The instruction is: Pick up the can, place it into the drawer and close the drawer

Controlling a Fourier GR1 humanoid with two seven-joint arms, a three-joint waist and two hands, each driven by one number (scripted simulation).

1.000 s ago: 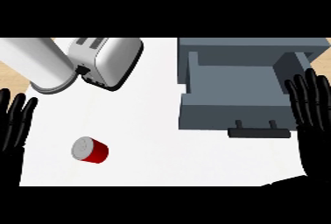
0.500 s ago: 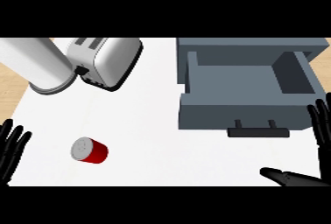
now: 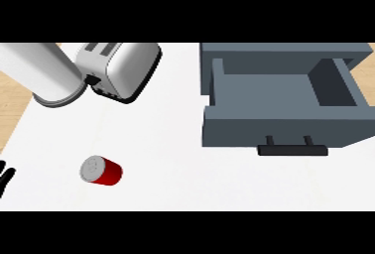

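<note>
— Where is the small red metal can (image 3: 101, 170)?

— On the white counter (image 3: 176, 149), apart from the open grey drawer (image 3: 282, 101). My left hand (image 3: 4, 176) rests at the edge, fingers straight, holding nothing.

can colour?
Red body, silver-grey top; the can shows in the head view.

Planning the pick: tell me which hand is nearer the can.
Left. Only the left hand shows, at the view's left edge, just left of the red can. The right hand is out of view.
</note>
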